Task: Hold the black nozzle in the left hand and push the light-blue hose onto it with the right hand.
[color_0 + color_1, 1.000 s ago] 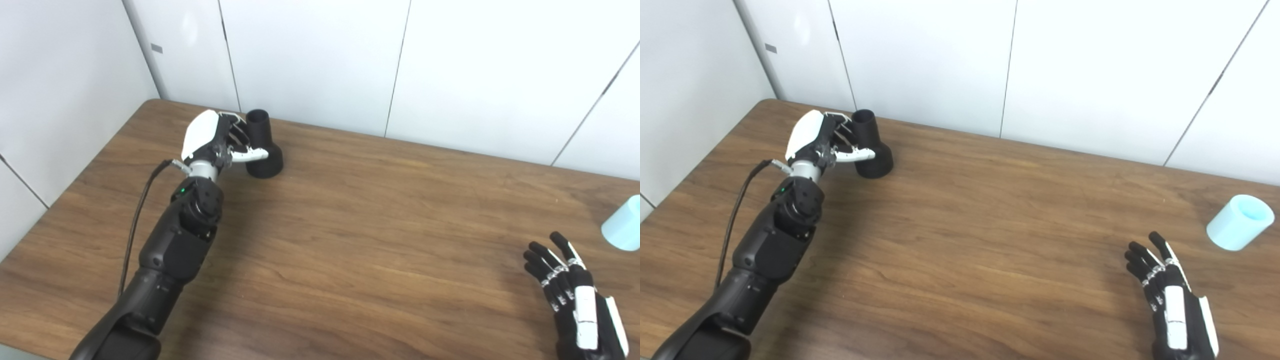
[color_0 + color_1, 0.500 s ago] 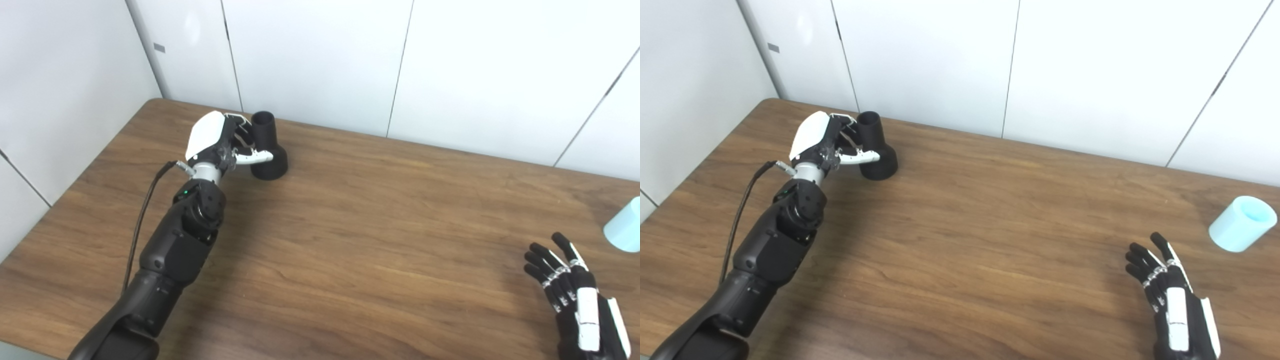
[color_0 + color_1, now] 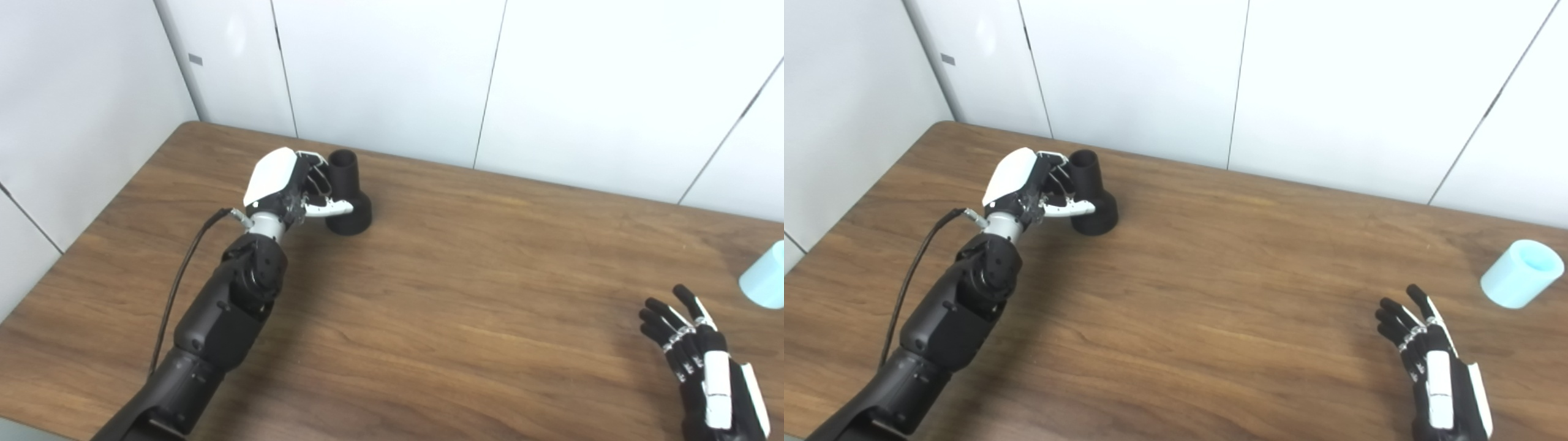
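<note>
Left hand is closed around the narrow neck of the black nozzle, its fingers curled in behind the tube and the white thumb laid across the front just above the flared base. From where I stand that grip makes sense: taking the neck low leaves the open top of the nozzle free and pointing up, which is the end the hose has to slide over. I can't tell whether the base sits on the wooden table or is a touch clear of it. It's toward the far left of the tabletop, near the back wall.

Across a wide stretch of bare wood, the right hand hovers low at the near right edge, holding nothing, fingers spread and pointing away from the robot. Just beyond it and a bit further right stands the light-blue hose, a short pale cylinder set upright with its open mouth facing upward. Hand and hose are near but apart, so I'd judge the pick-up on that side is not yet made, and nozzle and hose are well apart.
</note>
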Motion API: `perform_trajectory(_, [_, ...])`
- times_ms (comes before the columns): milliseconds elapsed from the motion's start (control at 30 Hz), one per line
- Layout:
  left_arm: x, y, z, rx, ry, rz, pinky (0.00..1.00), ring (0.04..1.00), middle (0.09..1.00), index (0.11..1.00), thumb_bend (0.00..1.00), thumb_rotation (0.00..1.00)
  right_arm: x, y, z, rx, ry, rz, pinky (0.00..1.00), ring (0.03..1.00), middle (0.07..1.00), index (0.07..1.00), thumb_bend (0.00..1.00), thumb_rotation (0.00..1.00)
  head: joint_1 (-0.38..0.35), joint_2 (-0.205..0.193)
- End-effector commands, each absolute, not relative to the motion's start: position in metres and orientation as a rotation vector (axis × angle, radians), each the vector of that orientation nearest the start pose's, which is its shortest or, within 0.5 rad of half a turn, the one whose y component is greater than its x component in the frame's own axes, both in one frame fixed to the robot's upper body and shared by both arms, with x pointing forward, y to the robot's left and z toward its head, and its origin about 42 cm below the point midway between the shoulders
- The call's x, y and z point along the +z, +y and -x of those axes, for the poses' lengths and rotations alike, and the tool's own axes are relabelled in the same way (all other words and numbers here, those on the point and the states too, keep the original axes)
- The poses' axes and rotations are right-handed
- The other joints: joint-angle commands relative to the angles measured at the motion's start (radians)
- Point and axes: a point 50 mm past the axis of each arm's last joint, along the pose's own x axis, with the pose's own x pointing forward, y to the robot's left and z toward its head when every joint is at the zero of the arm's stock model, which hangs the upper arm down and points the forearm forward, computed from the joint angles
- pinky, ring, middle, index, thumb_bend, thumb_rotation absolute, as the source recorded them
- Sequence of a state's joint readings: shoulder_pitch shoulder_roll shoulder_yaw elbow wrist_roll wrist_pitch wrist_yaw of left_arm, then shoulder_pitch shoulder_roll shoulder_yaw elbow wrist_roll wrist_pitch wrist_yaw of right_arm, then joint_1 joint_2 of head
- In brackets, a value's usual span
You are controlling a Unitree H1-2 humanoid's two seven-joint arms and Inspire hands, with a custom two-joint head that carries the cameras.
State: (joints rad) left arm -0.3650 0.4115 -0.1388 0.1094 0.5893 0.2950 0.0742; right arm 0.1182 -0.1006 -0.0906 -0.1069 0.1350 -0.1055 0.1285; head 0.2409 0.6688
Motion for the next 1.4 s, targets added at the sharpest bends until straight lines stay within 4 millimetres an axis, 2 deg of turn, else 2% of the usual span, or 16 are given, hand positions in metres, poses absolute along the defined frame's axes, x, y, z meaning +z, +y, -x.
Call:
perform_trajectory(0, [0.201, 0.302, -0.393, 0.143, -0.087, -1.045, 0.53, 0.486, 0.490, 0.487, 0.50, 0.00, 0.088, -0.259, -0.231, 0.007, -0.061, -0.048, 0.80, 0.807, 0.803, 0.908, 0.53, 0.95, -0.004, 0.002])
perform_trajectory(100, [0.197, 0.294, -0.384, 0.117, -0.091, -1.057, 0.54, 0.513, 0.512, 0.465, 0.50, 0.00, 0.087, -0.258, -0.231, 0.008, -0.060, -0.053, 0.80, 0.809, 0.806, 0.910, 0.54, 0.94, -0.017, 0.004])
perform_trajectory(333, [0.191, 0.277, -0.364, 0.035, -0.128, -1.086, 0.46, 0.454, 0.478, 0.498, 0.50, 0.00, 0.088, -0.253, -0.232, -0.002, -0.050, -0.057, 0.78, 0.799, 0.801, 0.900, 0.53, 0.94, -0.052, 0.006])
perform_trajectory(600, [0.190, 0.245, -0.338, -0.055, -0.160, -1.053, 0.41, 0.437, 0.478, 0.499, 0.50, 0.00, 0.087, -0.246, -0.235, -0.013, -0.052, -0.047, 0.76, 0.794, 0.796, 0.901, 0.52, 0.95, -0.107, 0.014])
perform_trajectory(733, [0.190, 0.228, -0.324, -0.095, -0.187, -1.030, 0.45, 0.466, 0.492, 0.486, 0.50, 0.00, 0.088, -0.242, -0.237, -0.016, -0.048, -0.053, 0.76, 0.798, 0.803, 0.901, 0.54, 0.94, -0.121, 0.016])
perform_trajectory(900, [0.189, 0.208, -0.309, -0.131, -0.210, -1.006, 0.45, 0.459, 0.497, 0.485, 0.50, 0.00, 0.088, -0.235, -0.239, -0.020, -0.049, -0.042, 0.75, 0.792, 0.801, 0.897, 0.51, 0.95, -0.139, 0.018])
perform_trajectory(1200, [0.182, 0.184, -0.283, -0.208, -0.238, -0.997, 0.47, 0.462, 0.487, 0.491, 0.50, 0.00, 0.090, -0.226, -0.244, -0.025, -0.052, -0.055, 0.74, 0.778, 0.788, 0.892, 0.53, 0.93, -0.202, 0.036])
perform_trajectory(1367, [0.176, 0.177, -0.263, -0.237, -0.235, -0.992, 0.49, 0.487, 0.498, 0.478, 0.50, 0.00, 0.089, -0.218, -0.243, -0.034, -0.041, -0.064, 0.72, 0.773, 0.773, 0.882, 0.54, 0.94, -0.229, 0.037])
